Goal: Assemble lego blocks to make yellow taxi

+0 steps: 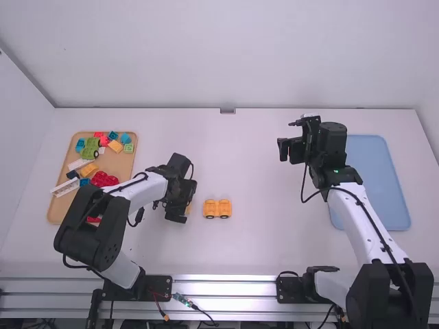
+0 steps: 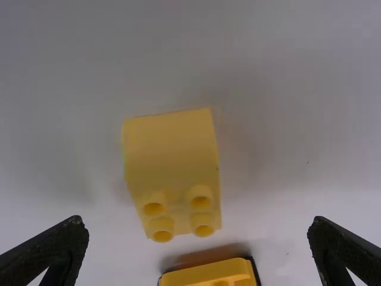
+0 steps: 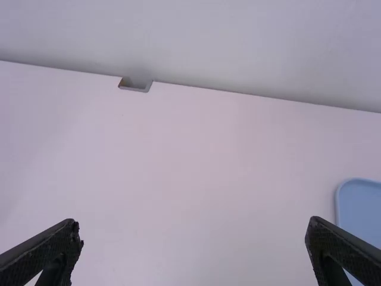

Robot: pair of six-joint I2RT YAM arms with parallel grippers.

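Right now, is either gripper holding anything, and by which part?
Nothing: the left gripper is open over a yellow block, and the right gripper is open.

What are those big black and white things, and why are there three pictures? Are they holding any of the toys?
They are two robot arms, a left arm and a right arm. One picture looks down from high behind them. The other two come from cameras on their wrists, so you see each arm's own fingers.

On the white table are a wooden tray with colourful blocks, a blue tray and a yellow piece with wheels. Near that piece is a yellow block with round bumps.

Nothing is held: the left gripper is open over the yellow block, and the right gripper is open and empty.
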